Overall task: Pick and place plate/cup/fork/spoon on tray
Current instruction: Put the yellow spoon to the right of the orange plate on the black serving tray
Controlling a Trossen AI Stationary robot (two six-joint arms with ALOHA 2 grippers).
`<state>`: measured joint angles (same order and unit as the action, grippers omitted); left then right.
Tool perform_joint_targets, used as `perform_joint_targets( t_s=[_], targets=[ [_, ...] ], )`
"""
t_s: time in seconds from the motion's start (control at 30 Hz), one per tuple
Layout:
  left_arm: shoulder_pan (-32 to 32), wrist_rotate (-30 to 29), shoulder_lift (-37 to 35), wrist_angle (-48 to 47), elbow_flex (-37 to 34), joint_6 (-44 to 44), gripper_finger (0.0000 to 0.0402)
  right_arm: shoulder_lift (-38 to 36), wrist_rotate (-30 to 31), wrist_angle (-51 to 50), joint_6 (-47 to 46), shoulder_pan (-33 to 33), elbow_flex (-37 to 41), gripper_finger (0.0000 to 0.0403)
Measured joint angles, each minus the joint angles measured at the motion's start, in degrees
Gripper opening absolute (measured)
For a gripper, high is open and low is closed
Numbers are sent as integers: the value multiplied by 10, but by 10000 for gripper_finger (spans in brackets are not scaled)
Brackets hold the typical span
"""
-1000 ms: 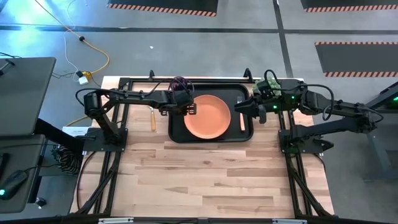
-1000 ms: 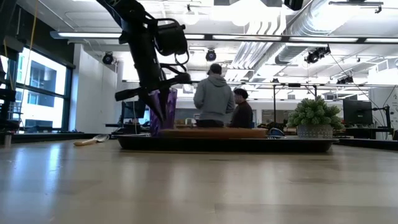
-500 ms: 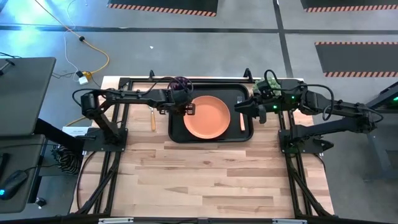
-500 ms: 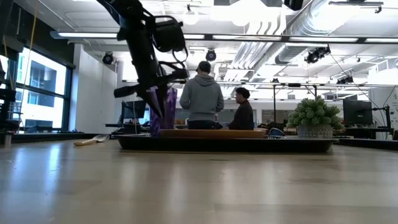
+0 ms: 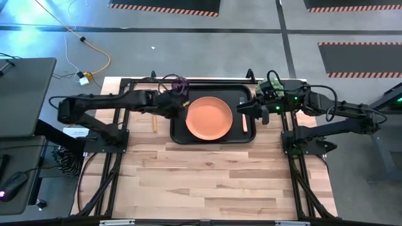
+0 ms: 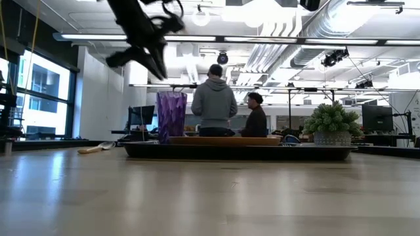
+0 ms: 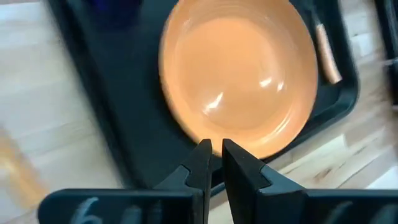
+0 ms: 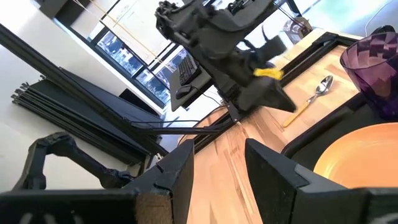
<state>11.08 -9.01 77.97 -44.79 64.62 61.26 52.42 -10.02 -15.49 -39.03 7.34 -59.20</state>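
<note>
Spoon [image 5: 155, 120] flat on worktop beside tray [image 5: 178, 135] left rim, long axis front-to-back. Left gripper [image 5: 178, 108] nearer, raised over tray's left edge, fingers nearly together, empty. Right gripper [image 5: 246, 110] fingers apart, empty. Cup [image 6: 171, 117], plate [image 5: 210, 118], fork [image 5: 244, 120] on tray.

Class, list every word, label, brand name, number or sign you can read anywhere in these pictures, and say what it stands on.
None can be read.
White paper label beside the left arm's base: print too small to read.
Pale marks on the left gripper body: too blurred to read.
The tray, plate and cup show no text.
</note>
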Motion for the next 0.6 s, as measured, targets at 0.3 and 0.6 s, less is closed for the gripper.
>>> perform_joint_targets(
  t_s=[0.3, 0.6],
  targets=[
    [-59, -43, -37, -151, -1, 64, 28, 0, 0, 3, 0, 0, 0, 135],
    [-91, -33, -34, -180, -1, 66, 33, 0, 0, 3, 3, 0, 0, 135]
  ],
)
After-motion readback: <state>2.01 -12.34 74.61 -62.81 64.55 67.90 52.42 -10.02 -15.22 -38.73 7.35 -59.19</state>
